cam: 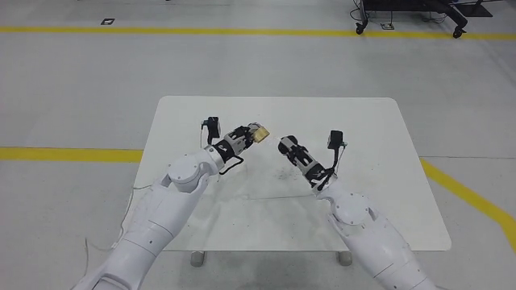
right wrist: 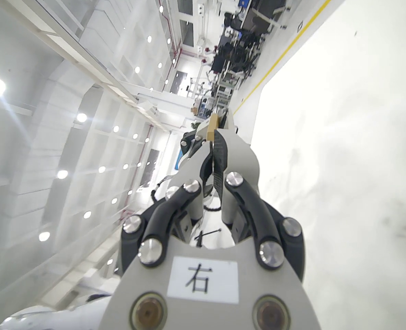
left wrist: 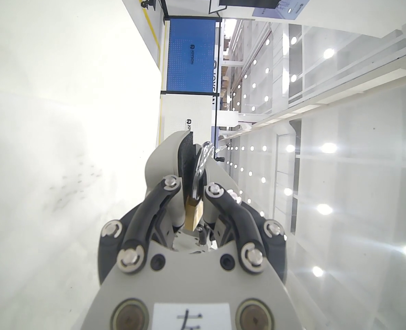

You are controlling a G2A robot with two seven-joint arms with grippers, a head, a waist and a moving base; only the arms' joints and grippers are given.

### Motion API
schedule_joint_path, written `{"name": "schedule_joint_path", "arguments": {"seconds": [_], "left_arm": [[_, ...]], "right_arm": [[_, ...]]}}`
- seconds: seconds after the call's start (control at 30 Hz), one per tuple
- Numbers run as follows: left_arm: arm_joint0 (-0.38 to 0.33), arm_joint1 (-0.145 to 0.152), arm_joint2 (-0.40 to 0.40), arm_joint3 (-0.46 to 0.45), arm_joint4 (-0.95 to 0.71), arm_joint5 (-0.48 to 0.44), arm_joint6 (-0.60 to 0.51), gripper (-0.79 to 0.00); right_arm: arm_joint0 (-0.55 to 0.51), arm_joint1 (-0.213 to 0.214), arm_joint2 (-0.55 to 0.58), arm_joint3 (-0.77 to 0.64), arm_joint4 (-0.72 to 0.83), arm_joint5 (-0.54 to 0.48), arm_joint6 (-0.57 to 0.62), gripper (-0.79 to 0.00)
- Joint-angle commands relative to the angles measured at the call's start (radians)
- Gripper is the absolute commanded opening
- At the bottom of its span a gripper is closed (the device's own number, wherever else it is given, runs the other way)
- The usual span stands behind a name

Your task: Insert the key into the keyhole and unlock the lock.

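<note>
Two grippers hover close together above the white table [cam: 379,129] in the top view, the left gripper [cam: 255,134] grasping a brass padlock [cam: 261,133] and the right gripper [cam: 283,142] just beside it. From the left wrist, the jaws are clamped on the padlock's shackle. From the right wrist, the right jaws pinch what looks like a thin key [right wrist: 209,161], its tip near the padlock.

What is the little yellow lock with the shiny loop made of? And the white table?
The small gold-yellow padlock body looks like brass: yellow metal with a dull sheen. Its curved silver loop looks like polished steel, since it glints brightly. The white rectangular table has a smooth matte top, maybe laminate or painted board; hard to tell.
</note>
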Motion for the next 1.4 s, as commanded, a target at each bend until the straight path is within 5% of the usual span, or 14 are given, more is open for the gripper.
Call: {"name": "schedule_joint_path", "arguments": {"seconds": [0.0,1.37], "left_arm": [[0.005,-0.004,-0.001,-0.001,-0.020,0.001,0.003,-0.785],[0.059,-0.016,-0.045,-0.073,0.048,0.008,0.031,-0.785]], "right_arm": [[-0.010,-0.003,-0.009,-0.014,0.001,-0.003,-0.026,-0.785],[-0.034,-0.056,-0.067,-0.064,-0.144,0.105,-0.206,-0.785]]}}
